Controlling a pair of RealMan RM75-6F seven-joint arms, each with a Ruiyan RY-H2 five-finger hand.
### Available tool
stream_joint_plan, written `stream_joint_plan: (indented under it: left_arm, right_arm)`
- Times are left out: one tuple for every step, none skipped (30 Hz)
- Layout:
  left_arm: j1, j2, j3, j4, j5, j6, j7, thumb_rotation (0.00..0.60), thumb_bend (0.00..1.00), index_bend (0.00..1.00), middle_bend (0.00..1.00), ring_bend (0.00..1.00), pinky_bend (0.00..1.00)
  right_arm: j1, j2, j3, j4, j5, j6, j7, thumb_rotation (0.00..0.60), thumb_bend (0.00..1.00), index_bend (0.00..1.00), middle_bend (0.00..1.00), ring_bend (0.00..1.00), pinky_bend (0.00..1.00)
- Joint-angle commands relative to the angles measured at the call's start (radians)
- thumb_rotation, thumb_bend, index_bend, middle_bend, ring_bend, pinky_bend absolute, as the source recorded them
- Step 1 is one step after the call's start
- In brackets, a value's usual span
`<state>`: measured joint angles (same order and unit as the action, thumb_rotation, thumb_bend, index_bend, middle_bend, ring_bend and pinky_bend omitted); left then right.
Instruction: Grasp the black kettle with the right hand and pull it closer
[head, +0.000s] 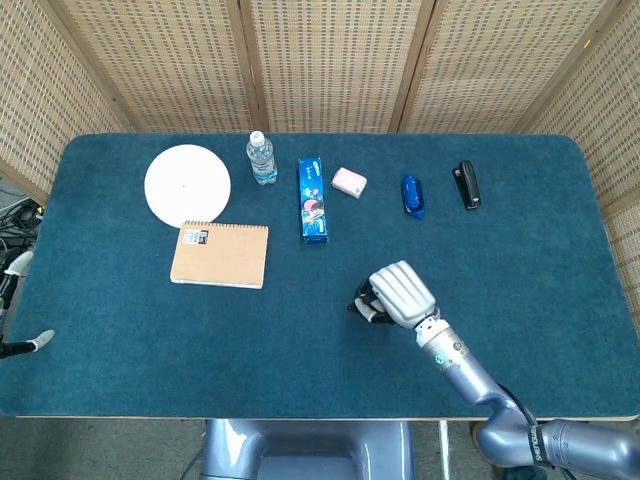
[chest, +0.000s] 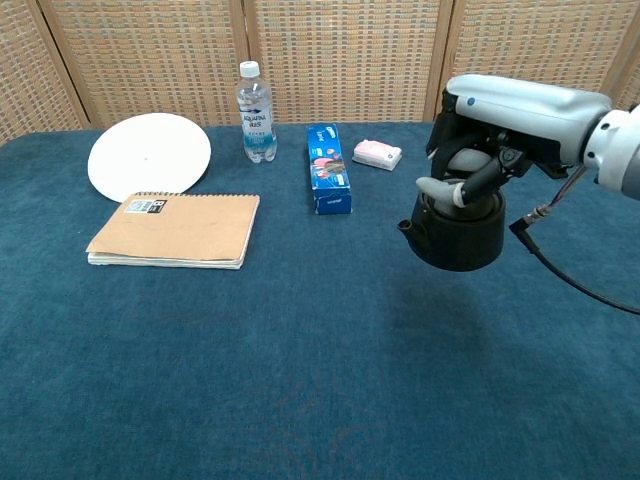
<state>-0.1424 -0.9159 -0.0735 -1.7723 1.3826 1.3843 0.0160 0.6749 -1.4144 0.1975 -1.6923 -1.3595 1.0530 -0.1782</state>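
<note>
The black kettle (chest: 455, 232) is a squat dark pot with a small spout on its left side, in the middle right of the blue table. My right hand (chest: 500, 120) reaches it level from the right and grips its handle at the top. In the head view the right hand (head: 400, 293) covers most of the kettle (head: 361, 302), of which only a dark edge shows on the left. My left hand (head: 18, 265) shows only as pale tips at the far left edge, off the table, and how its fingers lie is unclear.
Along the far side lie a white plate (chest: 149, 155), a water bottle (chest: 255, 111), a blue snack box (chest: 327, 182), a pink packet (chest: 376, 154), a blue object (head: 411, 195) and a black stapler (head: 467, 184). A brown notebook (chest: 175, 229) lies at the left.
</note>
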Motion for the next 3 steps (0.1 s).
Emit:
stream_joint_plan:
  left_arm:
    - [0.001, 0.0, 0.001, 0.0, 0.001, 0.002, 0.0, 0.6, 0.0, 0.0, 0.0, 0.0, 0.0]
    - [0.002, 0.001, 0.002, -0.001, 0.002, 0.002, 0.001, 0.6, 0.0, 0.0, 0.0, 0.0, 0.0]
    - [0.003, 0.001, 0.003, -0.002, 0.003, 0.003, 0.001, 0.6, 0.0, 0.0, 0.0, 0.0, 0.0]
  right_arm:
    - [0.01, 0.008, 0.017, -0.035, 0.03, -0.01, -0.018, 0.6, 0.93, 1.0, 1.0, 0.97, 1.0]
    - [0.013, 0.013, 0.027, -0.055, 0.043, -0.009, -0.02, 0.6, 0.93, 1.0, 1.0, 0.97, 1.0]
    - [0.015, 0.018, 0.032, -0.068, 0.052, -0.011, -0.026, 0.6, 0.93, 1.0, 1.0, 0.97, 1.0]
